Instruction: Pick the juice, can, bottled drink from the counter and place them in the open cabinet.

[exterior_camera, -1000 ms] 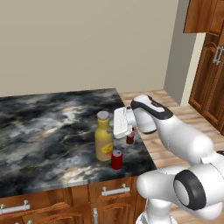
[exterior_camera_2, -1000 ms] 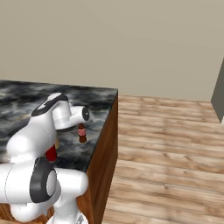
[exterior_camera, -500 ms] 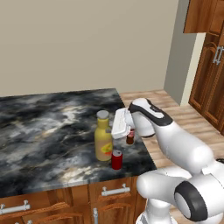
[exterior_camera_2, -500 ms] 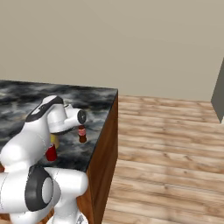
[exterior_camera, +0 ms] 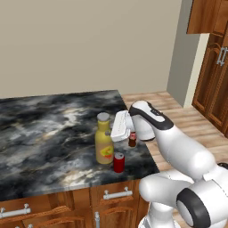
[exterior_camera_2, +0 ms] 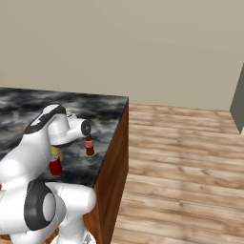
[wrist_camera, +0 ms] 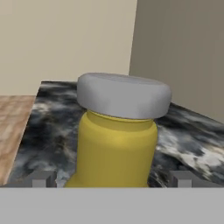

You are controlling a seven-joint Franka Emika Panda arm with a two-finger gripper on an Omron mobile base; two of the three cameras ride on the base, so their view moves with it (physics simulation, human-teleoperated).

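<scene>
Left base view, left to centre: the counter (exterior_camera: 49, 129) fills the left half of the frame; the juice (exterior_camera: 104, 144) stands upright right of its middle, the can (exterior_camera: 118, 162) just below and right of it, close to the front edge. The gripper (exterior_camera: 116, 126) sits level with the juice neck, immediately to its right, with the bottled drink (exterior_camera: 132, 139) partly hidden behind the hand. At the far right edge stands the cabinet (exterior_camera: 216, 84).

Right base view: the can (exterior_camera_2: 55, 166) at lower left, the bottled drink (exterior_camera_2: 89, 146) right of it near the counter (exterior_camera_2: 97, 114) edge.

Hand view: the juice (wrist_camera: 117, 140) fills the centre, its grey cap uppermost; the fingertips (wrist_camera: 39, 179) stand spread to either side of the neck, not touching it
</scene>
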